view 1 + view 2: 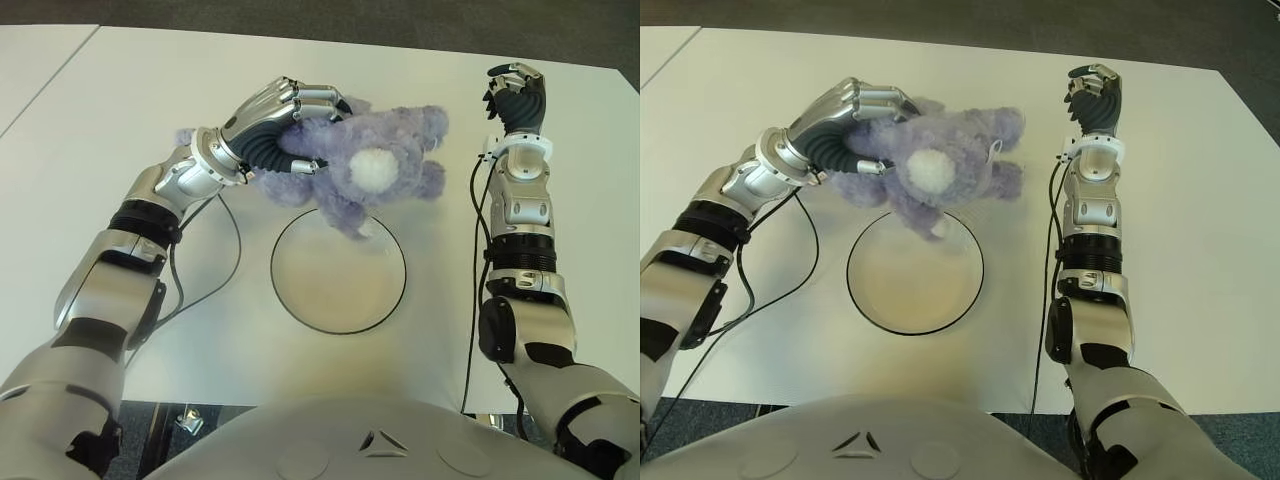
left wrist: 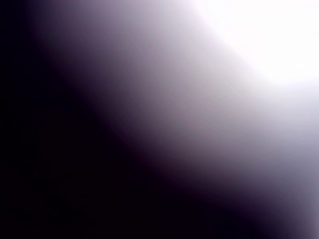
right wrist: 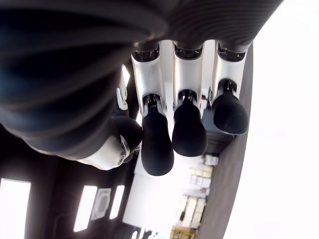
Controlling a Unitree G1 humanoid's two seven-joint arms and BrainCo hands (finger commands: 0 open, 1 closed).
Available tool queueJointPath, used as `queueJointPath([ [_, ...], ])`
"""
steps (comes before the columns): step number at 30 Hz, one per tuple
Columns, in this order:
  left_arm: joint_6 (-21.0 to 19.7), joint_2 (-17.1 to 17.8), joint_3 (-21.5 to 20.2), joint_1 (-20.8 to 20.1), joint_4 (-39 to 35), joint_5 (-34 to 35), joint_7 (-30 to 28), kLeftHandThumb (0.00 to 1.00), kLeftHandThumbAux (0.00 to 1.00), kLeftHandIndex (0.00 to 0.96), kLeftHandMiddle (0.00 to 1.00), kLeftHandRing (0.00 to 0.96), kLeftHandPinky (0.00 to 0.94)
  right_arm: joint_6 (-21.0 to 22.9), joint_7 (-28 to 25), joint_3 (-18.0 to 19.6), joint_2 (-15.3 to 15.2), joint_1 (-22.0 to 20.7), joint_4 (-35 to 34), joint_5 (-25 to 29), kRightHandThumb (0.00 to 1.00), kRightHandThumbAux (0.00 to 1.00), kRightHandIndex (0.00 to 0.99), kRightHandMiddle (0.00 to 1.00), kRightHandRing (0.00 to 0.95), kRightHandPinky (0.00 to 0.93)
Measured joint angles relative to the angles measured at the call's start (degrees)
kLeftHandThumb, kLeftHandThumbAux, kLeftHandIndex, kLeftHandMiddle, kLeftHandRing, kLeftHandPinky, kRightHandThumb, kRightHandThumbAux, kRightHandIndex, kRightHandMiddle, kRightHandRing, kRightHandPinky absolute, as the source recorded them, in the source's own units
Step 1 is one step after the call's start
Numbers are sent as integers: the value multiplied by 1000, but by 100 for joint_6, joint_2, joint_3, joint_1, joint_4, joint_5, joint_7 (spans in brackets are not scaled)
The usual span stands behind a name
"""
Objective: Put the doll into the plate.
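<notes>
A fluffy purple doll (image 1: 370,165) with a white round patch hangs in the air over the far rim of the plate (image 1: 300,300), one of its legs dangling just above the rim. My left hand (image 1: 290,120) is shut on the doll's left side, fingers curled over its top. The plate is a round, shallow, pale dish with a dark rim, lying on the white table (image 1: 120,130) in front of me. The left wrist view is filled by blurred purple fur. My right hand (image 1: 516,92) shows to the right of the doll, raised, fingers curled and holding nothing.
A black cable (image 1: 225,260) loops on the table left of the plate, and another cable (image 1: 472,290) runs along my right arm. The table's front edge (image 1: 180,400) is close to my body.
</notes>
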State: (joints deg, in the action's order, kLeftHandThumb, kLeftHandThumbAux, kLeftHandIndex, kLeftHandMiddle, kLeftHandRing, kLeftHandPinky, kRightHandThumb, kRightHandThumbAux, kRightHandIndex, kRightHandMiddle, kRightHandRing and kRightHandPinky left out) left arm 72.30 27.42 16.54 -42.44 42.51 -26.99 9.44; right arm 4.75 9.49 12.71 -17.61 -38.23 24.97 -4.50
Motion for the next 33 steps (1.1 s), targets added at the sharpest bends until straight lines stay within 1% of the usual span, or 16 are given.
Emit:
queueJointPath([
  [6,26,-4,3,202,-205,18,-293,949,647,401,505,535,848,-21,4,6,-60,-11,99,2,715,715,435,719,742,752],
  [7,38,-3,9,231,-221,33,-353,930,650,405,511,603,852,-21,5,8,-69,-11,111,3,715,715,435,720,742,752],
  [8,50,-1,13,265,-239,55,-417,902,654,413,521,705,863,-21,5,10,-77,-11,121,6,715,716,435,719,742,751],
  [9,56,3,15,303,-268,75,-478,884,656,418,528,770,870,-21,5,12,-85,-12,133,9,715,716,435,719,741,750],
  [12,92,17,25,393,-335,108,-656,862,659,425,536,849,879,-21,10,26,-107,-13,165,16,715,716,435,717,740,747],
  [18,202,35,4,538,-423,109,-813,852,660,432,540,887,885,-21,46,49,-134,-18,219,24,715,716,434,717,741,749],
  [27,409,27,-106,607,-445,7,-816,851,660,430,540,894,883,-21,65,84,-150,-38,316,31,715,716,435,727,750,755],
  [30,470,27,-101,632,-444,4,-834,852,662,423,541,886,860,-20,65,90,-150,-40,341,38,714,716,435,728,752,748],
  [33,508,28,-21,667,-435,120,-945,853,662,419,541,885,860,-21,65,99,-154,-40,365,40,714,716,435,728,751,750],
])
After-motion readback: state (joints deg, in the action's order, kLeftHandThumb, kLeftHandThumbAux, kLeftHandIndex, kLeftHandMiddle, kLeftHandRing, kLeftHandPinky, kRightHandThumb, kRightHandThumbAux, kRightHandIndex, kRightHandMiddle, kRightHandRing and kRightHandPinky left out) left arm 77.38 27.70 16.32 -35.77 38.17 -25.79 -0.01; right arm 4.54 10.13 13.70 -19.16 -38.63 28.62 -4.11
